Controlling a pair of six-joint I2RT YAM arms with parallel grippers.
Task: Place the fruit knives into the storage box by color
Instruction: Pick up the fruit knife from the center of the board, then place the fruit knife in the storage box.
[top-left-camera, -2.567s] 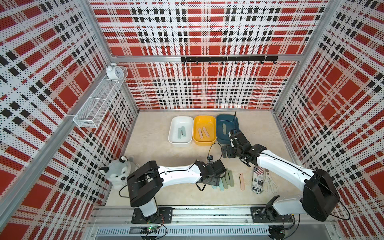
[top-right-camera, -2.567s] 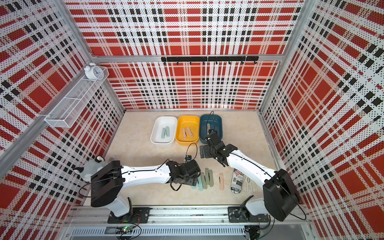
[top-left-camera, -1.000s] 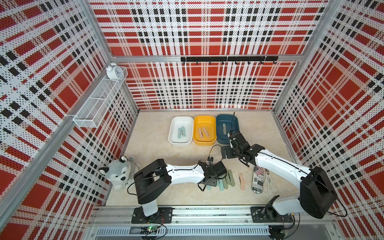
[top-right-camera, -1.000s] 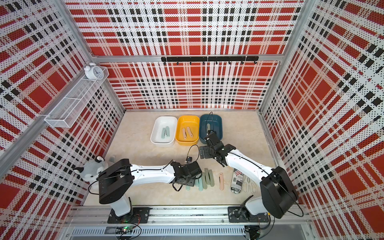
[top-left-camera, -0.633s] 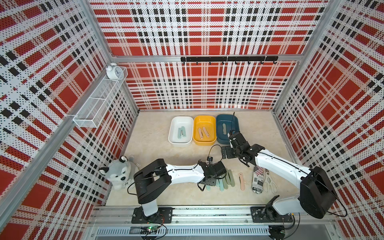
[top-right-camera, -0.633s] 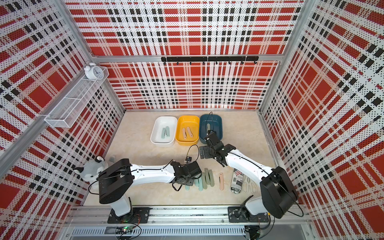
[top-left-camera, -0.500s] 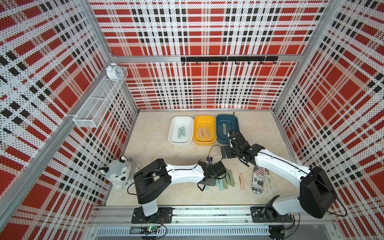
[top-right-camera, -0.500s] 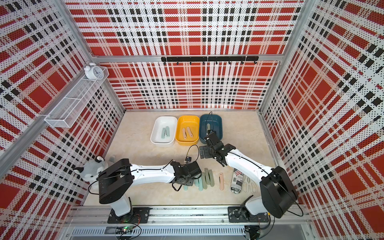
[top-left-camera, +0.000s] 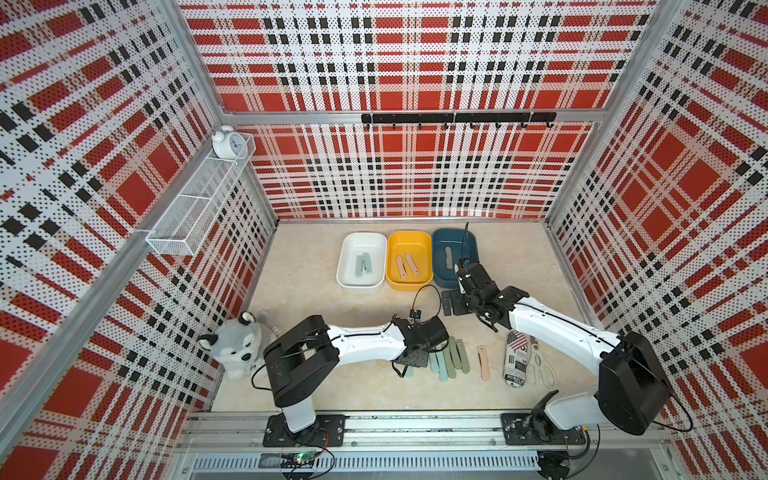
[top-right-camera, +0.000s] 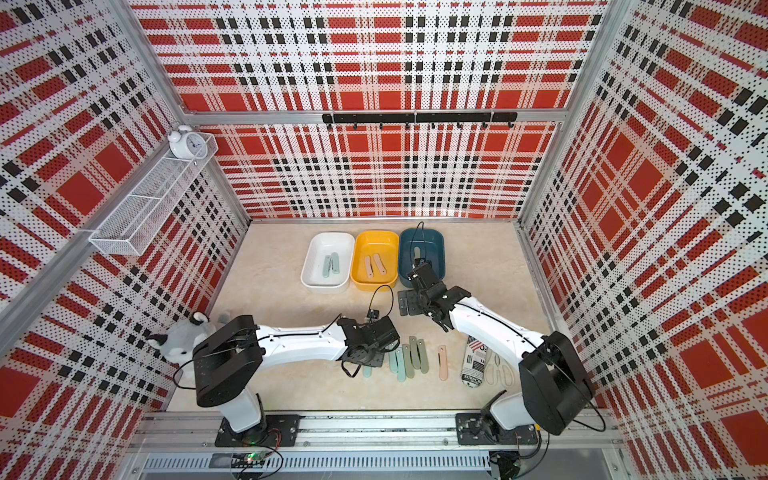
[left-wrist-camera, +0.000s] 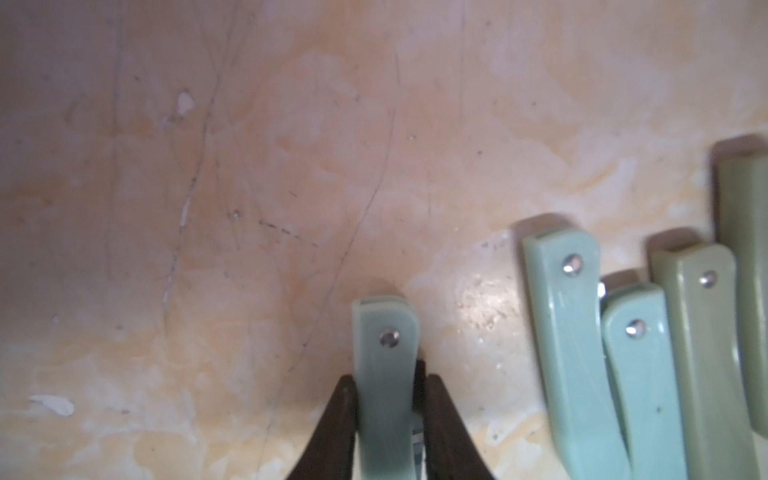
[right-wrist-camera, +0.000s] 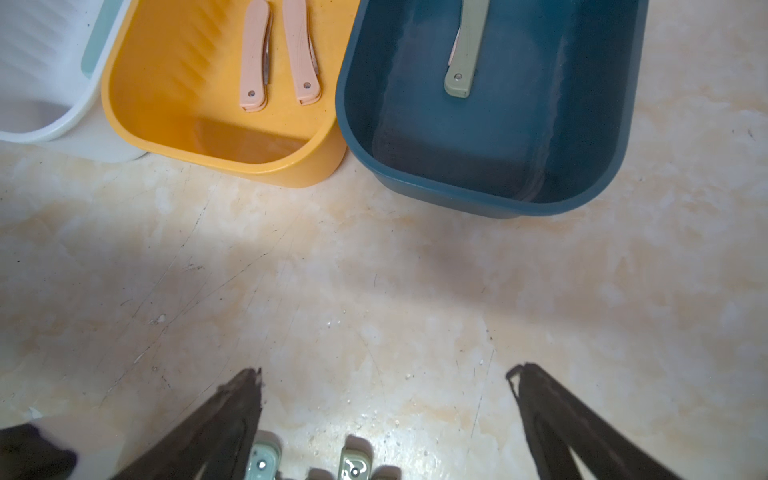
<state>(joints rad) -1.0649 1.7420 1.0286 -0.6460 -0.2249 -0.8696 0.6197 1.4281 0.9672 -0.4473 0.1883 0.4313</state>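
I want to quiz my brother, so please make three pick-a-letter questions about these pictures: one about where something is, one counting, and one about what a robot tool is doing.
1. The left tool is: A wide open; B shut on a mint knife; C shut on nothing.
2. How many knives lie in the blue box? A one; B three; C five.
3. The loose pink knife lies: A between the sage knives and the printed roll; B inside the blue box; C under the left tool.
Answers: B, it clamps the knife's sides in the left wrist view; A, one sage knife lies there; A, both top views show it lying apart between them.
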